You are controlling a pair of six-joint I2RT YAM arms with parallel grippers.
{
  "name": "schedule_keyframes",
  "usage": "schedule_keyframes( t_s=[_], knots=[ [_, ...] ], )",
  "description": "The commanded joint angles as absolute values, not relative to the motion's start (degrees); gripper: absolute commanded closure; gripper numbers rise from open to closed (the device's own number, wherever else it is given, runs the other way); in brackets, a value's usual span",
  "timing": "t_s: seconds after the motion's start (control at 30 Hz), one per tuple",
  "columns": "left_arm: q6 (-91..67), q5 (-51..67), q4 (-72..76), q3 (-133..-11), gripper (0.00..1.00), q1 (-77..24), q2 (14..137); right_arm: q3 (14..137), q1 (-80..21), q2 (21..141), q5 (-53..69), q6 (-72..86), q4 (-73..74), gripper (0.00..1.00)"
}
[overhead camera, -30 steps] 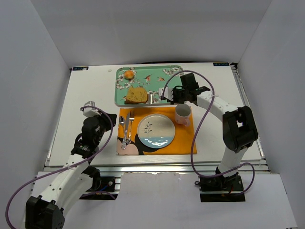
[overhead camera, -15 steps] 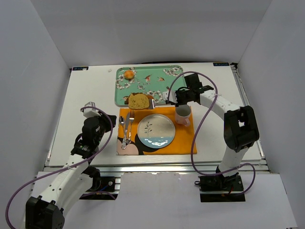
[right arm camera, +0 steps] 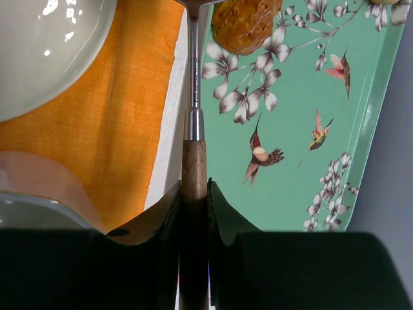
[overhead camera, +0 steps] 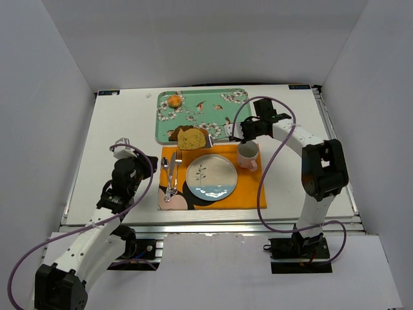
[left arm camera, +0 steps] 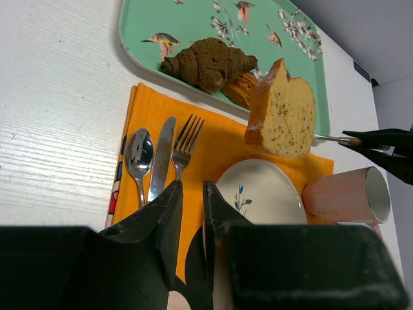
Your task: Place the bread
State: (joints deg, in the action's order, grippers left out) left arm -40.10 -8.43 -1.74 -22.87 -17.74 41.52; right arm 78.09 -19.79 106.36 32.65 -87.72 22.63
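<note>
Just beyond the plate's (overhead camera: 219, 169) far rim, the bread (overhead camera: 191, 137) rides propped on the blade of a server (right arm camera: 193, 123), over the line where the tray (overhead camera: 193, 116) meets the mat (overhead camera: 248, 187). The right fingers (right arm camera: 161, 213) are clamped on the server's wooden handle, to the far right of the plate and above the cup (overhead camera: 247, 155).

We judge this to be the carry step, with the bread lifted off the tray but not yet set down. The next move calls for bringing the blade level over the plate, lowering it, then tipping or drawing it away so the slice slides off without toppling.

Left of the plate, the left fingers (left arm camera: 164, 213) sit nearly together and hold nothing, poised beside the fork (left arm camera: 185, 145), knife (left arm camera: 161, 155) and spoon (left arm camera: 139, 152).

Past the plate, a croissant (left arm camera: 206, 61) and a bun (overhead camera: 174, 101) lie on the tray. A white bench (overhead camera: 122, 123) carries everything, with plain white walls on three sides.
</note>
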Motion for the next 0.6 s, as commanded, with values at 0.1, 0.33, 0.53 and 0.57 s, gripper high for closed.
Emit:
schedule_keyframes(
  t_s=[0.1, 0.33, 0.53, 0.57],
  knots=[
    [-39.9, -8.8, -1.6, -24.7, 0.70, -17.6, 42.4, 81.2, -18.5, 107.0, 36.8, -92.0, 22.1, 1.00],
    [-40.0, -8.2, -0.9, -24.8, 0.70, -17.6, 43.5, 82.3, -16.9, 107.6, 38.3, -96.1, 23.9, 1.00],
    [-39.9, -7.9, -0.6, -25.4, 0.70, -17.6, 44.5, 82.6, -16.3, 107.8, 39.0, -100.5, 24.2, 1.00],
    [-39.9, -8.0, -0.7, -25.4, 0.70, -17.6, 44.6, 82.6, -16.2, 107.8, 39.2, -101.4, 24.3, 1.00]
  ],
)
